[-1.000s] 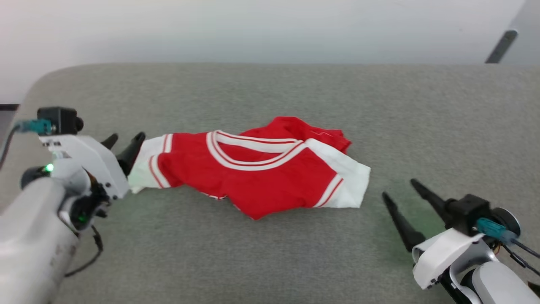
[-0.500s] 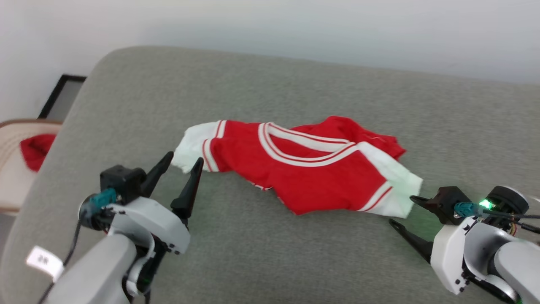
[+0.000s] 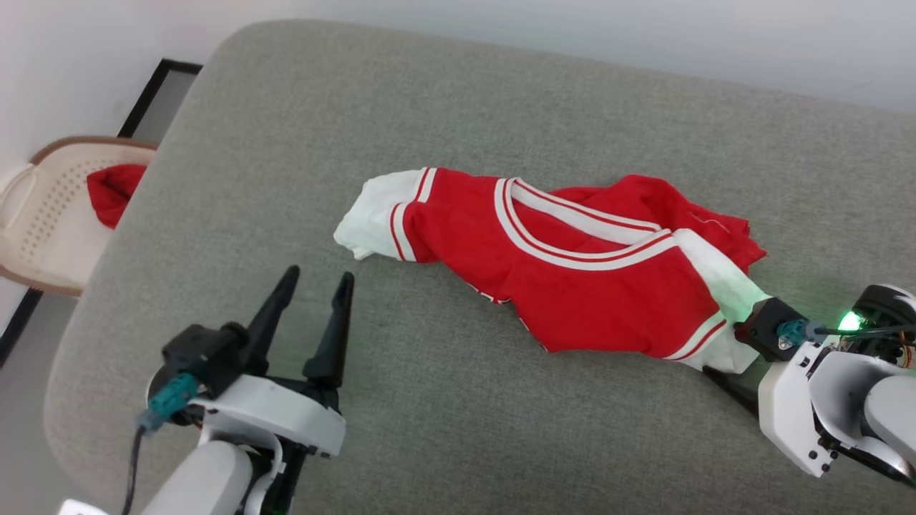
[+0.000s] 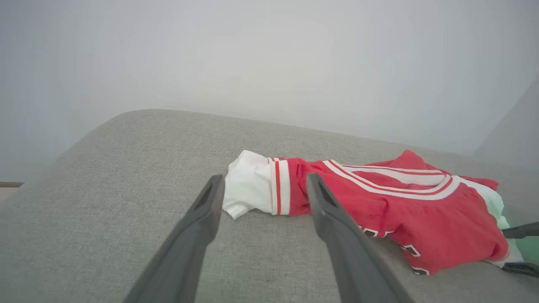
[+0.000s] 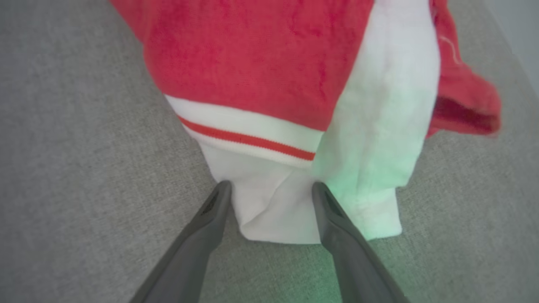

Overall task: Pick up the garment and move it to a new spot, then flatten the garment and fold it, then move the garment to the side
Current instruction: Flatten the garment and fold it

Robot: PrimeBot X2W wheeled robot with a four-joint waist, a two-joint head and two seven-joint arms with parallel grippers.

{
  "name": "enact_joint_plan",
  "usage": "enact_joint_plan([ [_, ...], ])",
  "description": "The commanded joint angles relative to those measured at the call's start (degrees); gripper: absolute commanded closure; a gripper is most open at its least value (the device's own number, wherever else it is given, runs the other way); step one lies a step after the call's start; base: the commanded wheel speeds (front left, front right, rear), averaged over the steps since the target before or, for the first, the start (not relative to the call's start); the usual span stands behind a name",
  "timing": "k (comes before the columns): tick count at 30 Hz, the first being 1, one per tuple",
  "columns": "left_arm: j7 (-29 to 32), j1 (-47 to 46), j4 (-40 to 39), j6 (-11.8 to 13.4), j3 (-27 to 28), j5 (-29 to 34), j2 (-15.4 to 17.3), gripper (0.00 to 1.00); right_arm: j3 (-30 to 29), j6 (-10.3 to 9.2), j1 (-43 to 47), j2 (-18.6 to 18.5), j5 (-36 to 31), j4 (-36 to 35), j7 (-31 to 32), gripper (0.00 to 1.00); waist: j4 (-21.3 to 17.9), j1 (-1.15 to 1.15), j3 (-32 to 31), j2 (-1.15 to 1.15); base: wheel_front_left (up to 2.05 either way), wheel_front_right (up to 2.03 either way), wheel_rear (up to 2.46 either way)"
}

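Observation:
The garment (image 3: 572,286), a red jersey with white sleeves and a white-striped neckline, lies crumpled on the grey cushion (image 3: 458,107). Black-and-white lettering peeks out at its lower edge (image 4: 408,249). My left gripper (image 3: 317,274) is open and empty, a short way below the left white sleeve (image 3: 368,222); seen from the left wrist, that sleeve (image 4: 248,185) lies beyond the left gripper (image 4: 265,179). My right gripper (image 5: 270,185) is open, its fingers standing on either side of the right sleeve's white corner (image 5: 273,219). The head view hides most of those fingers behind the wrist.
A beige plastic basket (image 3: 50,222) stands off the cushion's left edge with a small plain red cloth (image 3: 111,189) in it. The cushion's rounded left edge (image 3: 122,236) drops to the floor. A pale wall runs behind the cushion.
The head camera has swung, shifting the whole picture. My left gripper has drawn back from the left sleeve. My right gripper has moved up to the right sleeve and now straddles its corner.

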Motion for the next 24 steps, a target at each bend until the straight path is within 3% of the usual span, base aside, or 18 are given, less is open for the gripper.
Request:
enact_joint_plan([
  [1, 0.0, 0.6, -0.2, -0.6, 1.0, 0.5, -0.6, 0.0, 2.6, -0.04, 0.4, 0.2, 0.5, 0.4, 0.4, 0.67, 0.4, 0.0, 0.5, 0.0, 0.0, 0.0, 0.0],
  [2, 0.0, 1.0, -0.2, -1.1, 1.7, 0.8, -1.0, 0.0, 3.3, -0.04, -0.1, 0.3, 1.3, 0.4, -0.2, 1.0, 0.3, 0.0, 0.4, 0.0, 0.0, 0.0, 0.0],
  [6, 0.0, 2.3, 0.0, -2.2, 3.8, 1.9, -2.5, 0.0, 2.8, -0.04, -2.2, 0.2, 5.4, 0.3, -3.6, 1.0, -0.8, 0.0, 0.0, 0.0, 0.0, 0.0, 0.0],
  [13, 0.0, 5.1, -0.2, -3.5, 7.3, 2.9, -3.4, 0.0, -3.4, -0.04, -2.7, -4.4, 15.3, -6.6, -7.1, 1.0, -3.5, 0.0, -1.6, 0.0, 0.0, 0.0, 0.0],
  [20, 0.0, 7.4, -1.1, -4.5, 9.6, 3.2, -4.1, 0.0, -15.2, -0.05, 0.2, -11.8, 33.1, -17.3, -6.2, 1.0, -5.4, 0.0, -2.8, 0.0, 0.0, 0.0, 0.0],
  [24, 0.0, 7.8, -1.1, -4.9, 9.6, 3.4, -4.7, 0.0, -21.7, -0.05, 1.9, -14.6, 39.8, -14.7, -6.3, 1.0, -5.4, 0.0, -3.0, 0.0, 0.0, 0.0, 0.0],
])
